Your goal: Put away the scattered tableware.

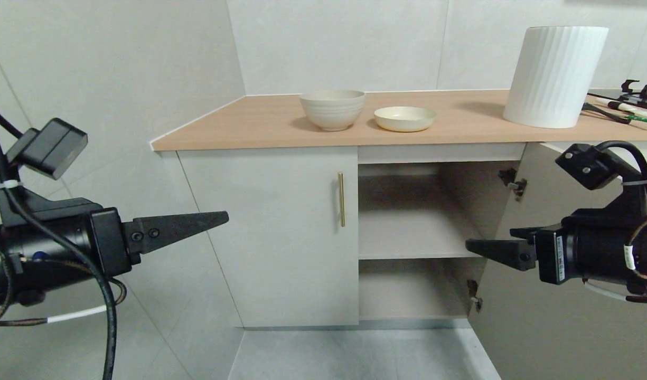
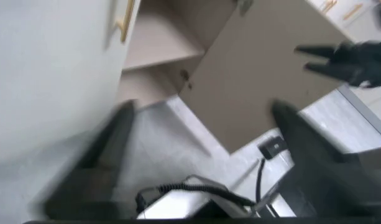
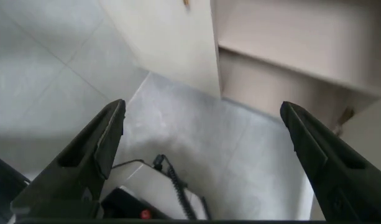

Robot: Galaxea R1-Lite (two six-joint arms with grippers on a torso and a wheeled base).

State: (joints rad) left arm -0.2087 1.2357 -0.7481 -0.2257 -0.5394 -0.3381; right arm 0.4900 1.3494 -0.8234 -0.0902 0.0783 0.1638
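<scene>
Tiled corner with a wood counter [image 1: 238,124] over a cabinet [image 1: 270,237], left door shut, right door [image 1: 518,338] standing open. Level at nine o'clock: left gripper [image 1: 217,216], pointing toward three, fingers spread wide, empty. Level at three o'clock: right gripper [image 1: 474,245], pointing toward nine, likewise wide and empty. On the counter at twelve: one bowl [image 1: 332,109], one dish [image 1: 404,118] just beside it at its three o'clock. One ribbed vase [image 1: 555,76] toward two.

matte black arms [image 1: 38,253]. left gripper [image 1: 217,217]: tapered wedge fingers [image 1: 180,224], two screws [image 1: 146,234] at base. right gripper [image 1: 474,246]: white label [image 1: 560,258] behind. black cables [image 1: 109,316], white zip ties [image 1: 6,184].
</scene>
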